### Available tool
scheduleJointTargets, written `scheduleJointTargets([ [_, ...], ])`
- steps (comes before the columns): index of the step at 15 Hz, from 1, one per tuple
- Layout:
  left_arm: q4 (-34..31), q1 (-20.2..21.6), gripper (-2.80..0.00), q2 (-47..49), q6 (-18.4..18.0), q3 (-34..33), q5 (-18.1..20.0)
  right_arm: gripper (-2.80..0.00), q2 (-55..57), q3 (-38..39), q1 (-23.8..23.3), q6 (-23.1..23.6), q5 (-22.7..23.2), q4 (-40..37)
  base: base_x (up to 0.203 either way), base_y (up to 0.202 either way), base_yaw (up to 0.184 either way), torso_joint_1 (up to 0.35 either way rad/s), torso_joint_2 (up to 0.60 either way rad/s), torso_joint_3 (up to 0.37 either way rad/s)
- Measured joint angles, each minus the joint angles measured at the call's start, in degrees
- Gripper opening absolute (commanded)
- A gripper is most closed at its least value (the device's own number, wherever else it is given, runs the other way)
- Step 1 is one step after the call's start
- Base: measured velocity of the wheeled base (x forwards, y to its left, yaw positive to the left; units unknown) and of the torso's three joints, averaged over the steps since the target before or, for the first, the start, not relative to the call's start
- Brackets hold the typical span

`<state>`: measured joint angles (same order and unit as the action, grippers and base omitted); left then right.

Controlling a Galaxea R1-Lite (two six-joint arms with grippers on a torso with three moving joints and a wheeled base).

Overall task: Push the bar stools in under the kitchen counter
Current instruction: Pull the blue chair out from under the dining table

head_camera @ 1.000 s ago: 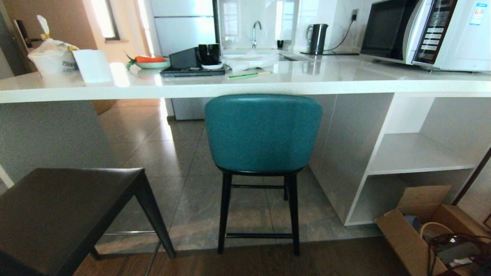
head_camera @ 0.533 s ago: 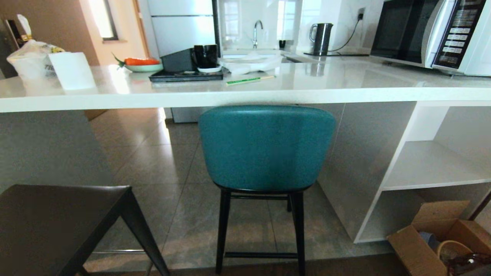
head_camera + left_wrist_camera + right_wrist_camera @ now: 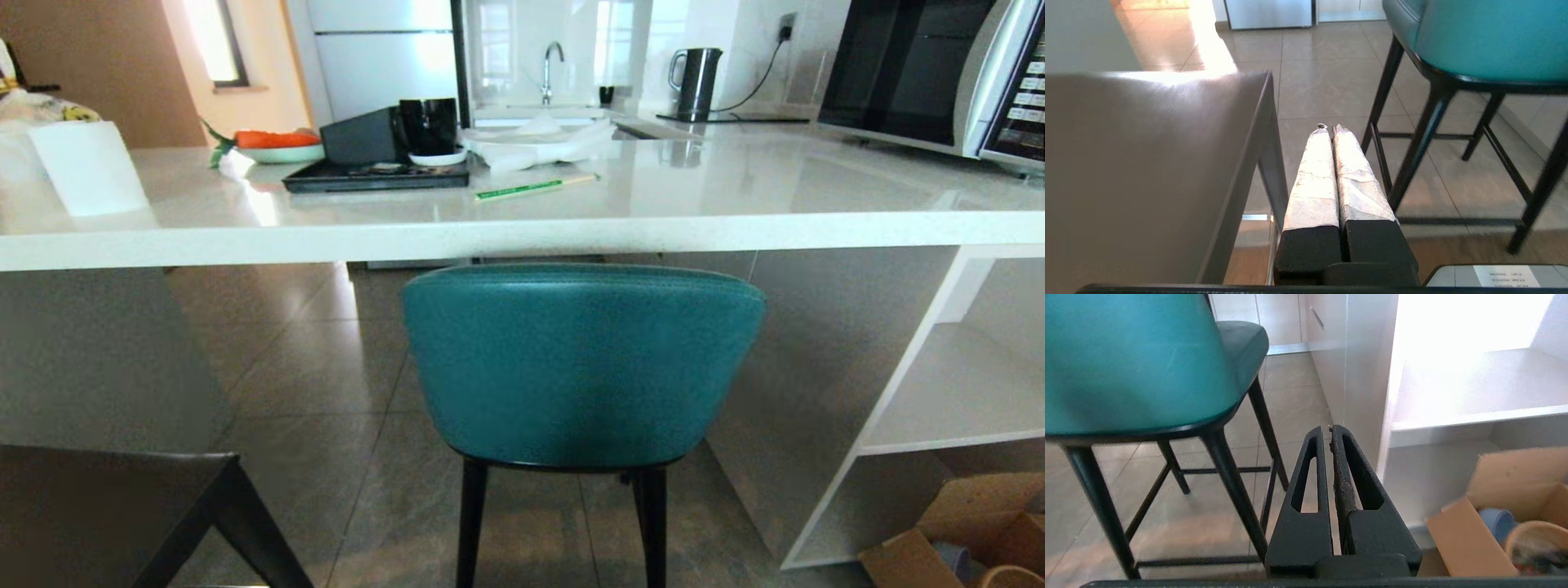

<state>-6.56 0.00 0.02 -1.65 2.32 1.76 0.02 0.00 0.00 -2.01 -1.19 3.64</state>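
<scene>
While your left gripper (image 3: pixel 1329 128) hangs clenched on nothing, the dark-seated stool (image 3: pixel 1147 163) sits just to its left and the teal stool (image 3: pixel 1474 41) ahead to its right. Your right gripper (image 3: pixel 1329 428) is clenched and empty too, with the teal stool at its left, its back just below the kitchen counter (image 3: pixel 522 233).

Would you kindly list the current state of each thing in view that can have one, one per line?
teal stool: upright, back just below the counter edge, touched by no gripper.
dark stool: upright, out in front of the counter.
kitchen counter: top cluttered with a tray, cups and a kettle.
left gripper: shut, empty, low between the two stools.
right gripper: shut, empty, beside the teal stool.
cardboard box: open, on the floor.
microwave: door closed.
</scene>
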Motion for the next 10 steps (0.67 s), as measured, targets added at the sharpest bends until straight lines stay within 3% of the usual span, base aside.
scheduleJointTargets([
  [10, 0.0, 0.0, -2.8, 0.0, 0.0, 0.0, 0.0, -2.8, 0.0, 0.0, 0.0, 0.0, 0.0, 0.0, 0.194, 0.0, 0.001, 0.0, 0.0, 0.001],
])
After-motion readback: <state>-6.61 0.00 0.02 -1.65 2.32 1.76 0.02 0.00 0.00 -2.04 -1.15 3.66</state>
